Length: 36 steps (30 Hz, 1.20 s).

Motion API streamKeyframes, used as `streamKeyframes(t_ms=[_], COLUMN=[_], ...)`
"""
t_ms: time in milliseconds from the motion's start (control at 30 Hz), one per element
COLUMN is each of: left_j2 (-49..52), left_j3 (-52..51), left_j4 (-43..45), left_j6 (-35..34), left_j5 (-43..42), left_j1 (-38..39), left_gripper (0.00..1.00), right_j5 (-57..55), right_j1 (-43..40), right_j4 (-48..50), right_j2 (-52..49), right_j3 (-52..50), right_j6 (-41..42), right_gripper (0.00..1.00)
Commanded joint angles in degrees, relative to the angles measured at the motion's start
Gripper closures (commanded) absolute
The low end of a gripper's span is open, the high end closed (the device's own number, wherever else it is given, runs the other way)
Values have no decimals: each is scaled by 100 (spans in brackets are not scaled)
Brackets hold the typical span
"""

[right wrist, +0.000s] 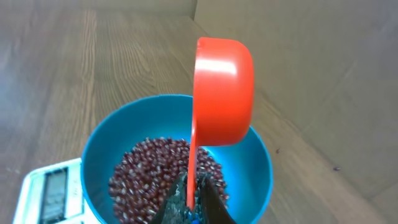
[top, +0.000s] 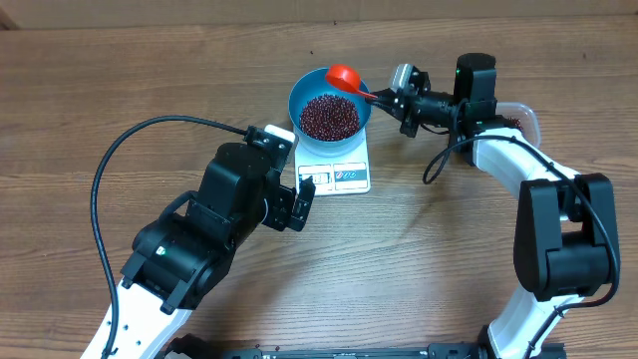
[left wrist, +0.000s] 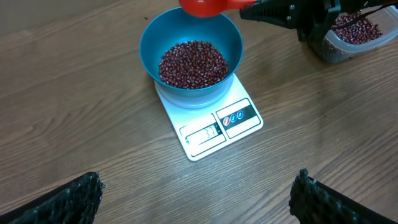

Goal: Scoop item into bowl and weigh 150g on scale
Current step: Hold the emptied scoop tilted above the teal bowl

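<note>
A wood-grain counter (top: pixel 120 80) is seen in all views, and everything is carried on it. Two arms are mounted at the near edge. The left arm (top: pixel 199 239), black over white, is angled in toward the middle. The right arm (top: pixel 558 229) is bent round from the right side toward top centre.

The left claw (left wrist: pixel 196 200) is held wide open w/ nothing btwn its fingers. It is poised near the scale's display end. The right claw (top: pixel 391 97) is clamped tight on the scoop's handle.

The scale (left wrist: pixel 211 127), flat, white & rect., is laid near the counter's centre, w/ display & blue-marked buttons turned toward the left arm. The digits cannot be read. The bowl (left wrist: pixel 152 43), round & bright blue, is seated on the scale at the end away from the display, and most of the platform is covered by it. A clear tub (left wrist: pixel 339 55) w/ rounded corners is placed right of the bowl, apart from the scale. It is partly hidden behind the right arm, and more beans are seen inside it.

The scoop (top: pixel 345 76), red-orange, is held above the bowl's far rim. It is rolled on its side, so its outer shell is shown to the right wrist cam. Whether anything is in it cannot be told.

The beans (top: pixel 329 117), small, glossy & dark red-brown, are heaped across the bowl's bottom, w/ bare blue wall above them.
</note>
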<state>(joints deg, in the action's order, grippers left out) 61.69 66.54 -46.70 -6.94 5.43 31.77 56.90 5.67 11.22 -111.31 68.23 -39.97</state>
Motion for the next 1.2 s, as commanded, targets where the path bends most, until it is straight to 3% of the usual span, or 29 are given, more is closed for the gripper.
streamKeyframes(t_ms=[0, 233, 400, 567, 1067, 1167], left_j2=[20, 20, 20, 20, 20, 20], left_j3=[72, 72, 72, 72, 72, 70], left_j4=[20, 20, 20, 20, 20, 20], left_j6=[-13, -13, -13, -13, -13, -13], left_j5=[72, 72, 72, 72, 72, 72], left_j1=[-26, -26, -26, -26, -26, -26], left_gripper=[1, 0, 0, 0, 1, 0], right_j5=[120, -24, -28, -317, -1801, -2514], right_j1=[15, 15, 15, -111, -1143, -1349], right_j4=[92, 118, 68, -179, -3088, -3777], right_j2=[-13, 216, 588, 942, 2350, 2649], right_j3=[39, 205, 240, 243, 243, 243], right_j6=[1353, 2520, 2726, 3453, 3523, 3521], right_gripper=[96, 96, 96, 97, 97, 97])
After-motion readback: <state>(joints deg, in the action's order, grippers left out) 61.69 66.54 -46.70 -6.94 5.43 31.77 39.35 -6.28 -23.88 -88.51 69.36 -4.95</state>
